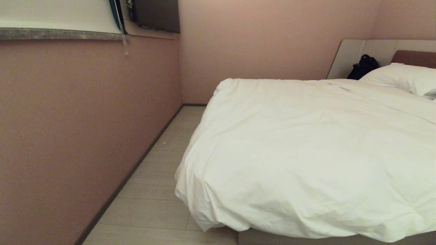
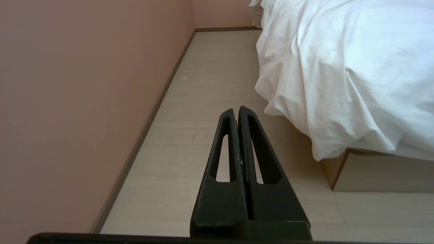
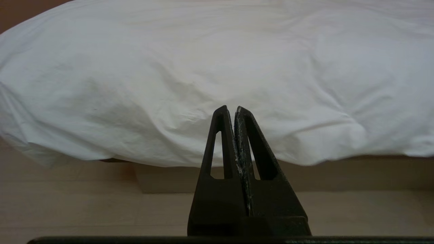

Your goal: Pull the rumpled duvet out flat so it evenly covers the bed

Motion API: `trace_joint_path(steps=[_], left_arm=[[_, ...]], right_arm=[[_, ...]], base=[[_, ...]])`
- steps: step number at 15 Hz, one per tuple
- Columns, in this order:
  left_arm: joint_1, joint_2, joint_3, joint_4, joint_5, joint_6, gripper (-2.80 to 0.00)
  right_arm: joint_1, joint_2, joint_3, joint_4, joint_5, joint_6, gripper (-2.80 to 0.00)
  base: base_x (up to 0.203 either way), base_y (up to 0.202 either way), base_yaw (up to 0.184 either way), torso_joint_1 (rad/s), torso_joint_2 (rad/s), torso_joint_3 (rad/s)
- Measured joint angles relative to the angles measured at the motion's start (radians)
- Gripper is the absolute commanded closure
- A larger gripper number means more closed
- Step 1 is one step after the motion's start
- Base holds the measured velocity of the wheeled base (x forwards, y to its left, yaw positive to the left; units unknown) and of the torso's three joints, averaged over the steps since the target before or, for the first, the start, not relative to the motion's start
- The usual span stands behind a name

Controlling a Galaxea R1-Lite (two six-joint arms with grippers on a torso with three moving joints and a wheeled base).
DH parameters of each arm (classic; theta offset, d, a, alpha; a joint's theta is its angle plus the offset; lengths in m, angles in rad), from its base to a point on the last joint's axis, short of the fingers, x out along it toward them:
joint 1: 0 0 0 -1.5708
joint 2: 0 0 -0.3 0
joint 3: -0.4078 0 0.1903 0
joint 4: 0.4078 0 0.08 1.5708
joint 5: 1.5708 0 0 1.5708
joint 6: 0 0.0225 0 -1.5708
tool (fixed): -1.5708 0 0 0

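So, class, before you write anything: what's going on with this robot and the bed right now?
Nothing is being handled at this moment. The white duvet lies spread over the bed, hanging over its near corner and edge, with a pillow at the headboard end. The left gripper is shut and empty over the floor beside the bed. The right gripper is shut and empty too, pointing at the duvet's overhanging edge without holding it.

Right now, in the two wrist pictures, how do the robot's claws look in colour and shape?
Both are matte black. The left claw has two long tapering fingers, each with a narrow slot cut through, widening into a broad base. The right claw has the same shape, with whitish scuff marks along its inner edges. No cables or printed markings show.
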Motion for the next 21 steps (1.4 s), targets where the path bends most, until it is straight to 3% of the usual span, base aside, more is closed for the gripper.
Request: trace_joint_path(steps=[4,15,21], left_arm=[[0.000,0.000,0.000,0.001,-0.001,0.001,0.00],[0.000,0.000,0.000,0.000,-0.001,-0.004,0.00],[0.000,0.000,-0.001,0.001,-0.001,-0.024,0.00]], right_arm=[[0.000,0.000,0.003,-0.002,-0.033,-0.001,0.00],[0.000,0.000,0.050,-0.092,-0.004,-0.049,0.00],[-0.001,0.000,0.051,-0.095,-0.002,-0.047,0.00]], base=[[0.000,0.000,0.000,0.000,0.00,0.000],[0.000,0.000,0.000,0.000,0.00,0.000],[0.001,0.143,-0.008,0.001,0.00,0.003]])
